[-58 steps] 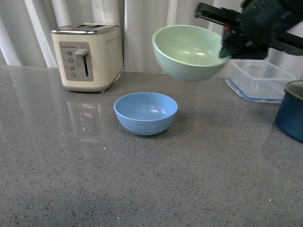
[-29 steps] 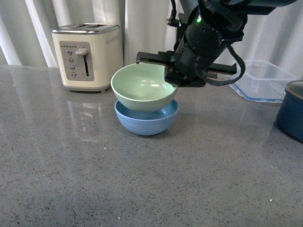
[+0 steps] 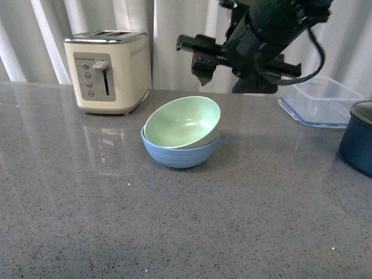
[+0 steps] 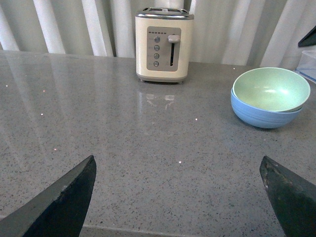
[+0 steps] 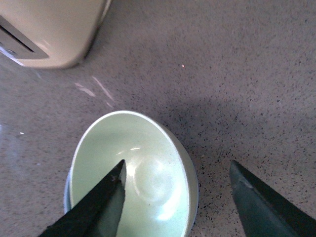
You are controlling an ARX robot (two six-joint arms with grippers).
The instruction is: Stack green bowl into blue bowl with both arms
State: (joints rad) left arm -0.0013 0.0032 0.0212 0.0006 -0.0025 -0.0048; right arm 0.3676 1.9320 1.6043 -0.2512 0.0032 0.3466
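Now that the right gripper (image 5: 176, 165) has let go and lifted off, jaws wide apart and empty, the green bowl (image 3: 183, 121) sits inside the blue bowl (image 3: 180, 156) mid-tabletop (image 3: 261, 209). It's tilted though, with the far-right rim riding higher. My left gripper (image 4: 177, 160) hangs spread wide and empty, well apart at the near left. I'd say the stack's basically done, maybe needs a nudge.
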